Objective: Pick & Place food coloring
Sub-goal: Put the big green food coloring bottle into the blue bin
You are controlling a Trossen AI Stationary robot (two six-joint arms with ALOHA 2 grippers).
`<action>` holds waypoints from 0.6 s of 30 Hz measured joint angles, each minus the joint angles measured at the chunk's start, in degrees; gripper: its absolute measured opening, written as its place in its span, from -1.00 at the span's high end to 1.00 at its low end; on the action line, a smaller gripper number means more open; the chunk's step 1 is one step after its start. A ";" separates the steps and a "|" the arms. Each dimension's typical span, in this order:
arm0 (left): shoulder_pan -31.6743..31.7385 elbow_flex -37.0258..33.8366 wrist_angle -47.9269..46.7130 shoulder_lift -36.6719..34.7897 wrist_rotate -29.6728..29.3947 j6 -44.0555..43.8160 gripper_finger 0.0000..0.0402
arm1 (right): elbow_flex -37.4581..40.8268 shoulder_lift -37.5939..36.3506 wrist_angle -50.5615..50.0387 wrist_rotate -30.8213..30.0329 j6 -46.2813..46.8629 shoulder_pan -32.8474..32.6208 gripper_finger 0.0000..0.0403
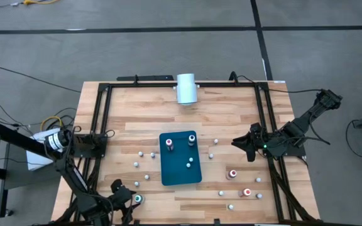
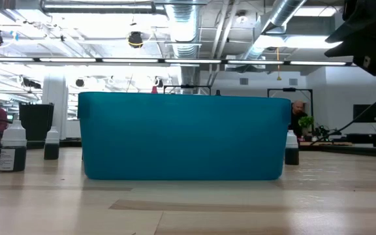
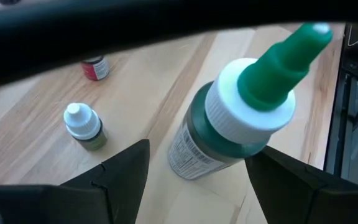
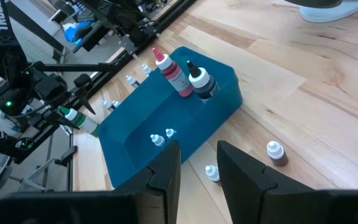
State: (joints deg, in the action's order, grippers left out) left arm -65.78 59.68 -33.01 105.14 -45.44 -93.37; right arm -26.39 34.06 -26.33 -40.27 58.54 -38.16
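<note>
The food coloring is a set of small bottles. A green-topped bottle stands on its base near the table's front left. My left gripper is open, slanting down, one finger on either side of that bottle; I see no plain touch. A red-topped bottle and a dark-topped bottle stand in the teal tray, along with two small white ones. Several more bottles are scattered on the wood. My right gripper waits at the right, its fingers a narrow gap apart, holding nothing.
A white cylinder lies at the table's far edge. Loose bottles stand left of the tray and right of it. A white-capped bottle stands close to the green one. A black frame runs around the table.
</note>
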 joint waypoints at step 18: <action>1.38 0.02 8.36 6.36 -1.95 0.20 -0.26 | 0.00 0.01 1.46 -0.01 0.00 -0.01 0.53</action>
State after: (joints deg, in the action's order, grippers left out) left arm -64.40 59.70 -24.66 111.50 -47.39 -93.17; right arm -26.39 34.06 -24.87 -40.29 58.54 -38.17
